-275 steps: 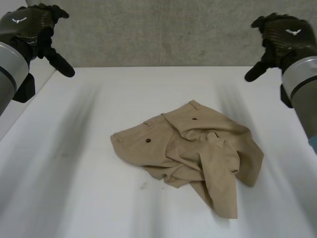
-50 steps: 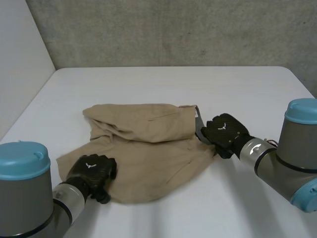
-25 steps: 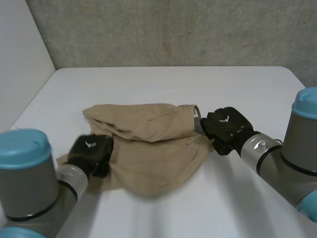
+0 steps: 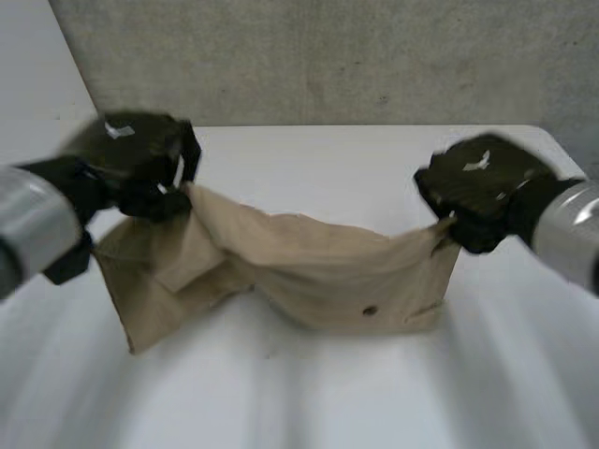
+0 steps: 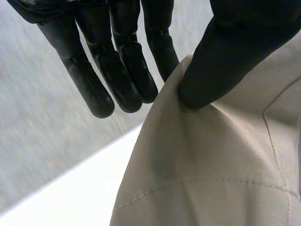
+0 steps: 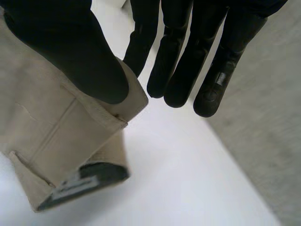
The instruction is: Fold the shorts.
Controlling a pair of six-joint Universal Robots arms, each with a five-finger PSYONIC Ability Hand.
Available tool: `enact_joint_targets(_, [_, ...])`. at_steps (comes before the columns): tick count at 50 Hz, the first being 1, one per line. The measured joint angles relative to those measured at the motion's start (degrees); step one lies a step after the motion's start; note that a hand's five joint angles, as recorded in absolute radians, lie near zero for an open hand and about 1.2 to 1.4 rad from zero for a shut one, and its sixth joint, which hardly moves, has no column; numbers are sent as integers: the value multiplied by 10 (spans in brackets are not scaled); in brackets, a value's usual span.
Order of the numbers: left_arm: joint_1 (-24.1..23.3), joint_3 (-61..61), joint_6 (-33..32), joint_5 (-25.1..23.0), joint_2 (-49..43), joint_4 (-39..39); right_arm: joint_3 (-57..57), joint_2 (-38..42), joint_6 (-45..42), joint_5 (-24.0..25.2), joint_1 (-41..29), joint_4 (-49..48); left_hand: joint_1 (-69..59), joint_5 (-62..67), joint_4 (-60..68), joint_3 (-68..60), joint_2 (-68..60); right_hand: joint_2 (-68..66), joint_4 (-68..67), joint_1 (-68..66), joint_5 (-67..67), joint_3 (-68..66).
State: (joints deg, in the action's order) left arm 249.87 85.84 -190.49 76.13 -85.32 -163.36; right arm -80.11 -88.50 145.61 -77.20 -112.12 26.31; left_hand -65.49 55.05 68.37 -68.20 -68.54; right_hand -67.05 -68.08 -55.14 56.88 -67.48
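Tan twill shorts (image 4: 328,271) sag, corners pinched by left hand (image 4: 131,154), right hand (image 4: 479,182).

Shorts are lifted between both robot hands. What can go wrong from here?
1. Slip: the left robot hand pinches just the edge of the shorts under its thumb; a tug may pull it free.
2. The right robot hand holds only a waistband corner, same risk.
3. The cloth sags and bunches near the left robot hand; laid on the table like this, it would likely crease.

Tan shorts (image 4: 309,271) hang stretched by two upper corners, sagging between, lower edge clear of the table (image 4: 374,402).
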Motion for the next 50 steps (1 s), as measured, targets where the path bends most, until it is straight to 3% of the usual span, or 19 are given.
enact_joint_targets(6, [3, -85, -21, 14, -220, 1, 26, 144, -10, -8, -11, -32, 0, 0, 0, 0, 0, 0, 0, 0, 0, 0])
enact_joint_targets(9, [2, -123, -32, 23, -265, 1, 47, 178, -5, -14, -14, -53, 0, 0, 0, 0, 0, 0, 0, 0, 0, 0])
enact_joint_targets(12, [-3, -253, -64, 53, -352, -8, 105, 232, 18, -36, -26, -115, 0, 0, 0, 0, 0, 0, 0, 0, 0, 0])
enact_joint_targets(18, [-7, -430, -85, 79, -380, -90, 209, 247, 76, -103, -45, -285, 0, 0, 1, 0, 0, 0, -2, 0, 1, 0])
enact_joint_targets(20, [-11, -494, -82, 90, -364, -165, 235, 223, 100, -136, -49, -383, 0, 0, 2, 0, 0, 0, -2, 0, 1, 0])
enact_joint_targets(23, [-17, -518, -69, 97, -332, -231, 243, 193, 112, -155, -52, -454, 0, 0, 2, 0, 0, 0, -2, 0, 1, 0])
enact_joint_targets(29, [-24, -444, -4, 94, -247, -305, 213, 144, 119, -160, -52, -511, 0, 0, 2, -1, 0, 0, -2, -4, 1, 0])
enact_joint_targets(39, [4, -157, 50, 71, -173, -319, 64, 122, 114, -101, -48, -459, 0, 0, 2, -2, -2, 0, -2, -4, 1, 0])
enact_joint_targets(43, [11, -91, 49, 67, -181, -329, 21, 138, 114, -83, -47, -438, 0, 0, 2, -2, -2, 0, -2, -4, 1, 0])
enact_joint_targets(50, [8, 15, -2, 53, -320, -367, -58, 245, 92, -73, -48, -413, 0, 0, 2, -2, -2, 0, -2, -4, 1, 0])
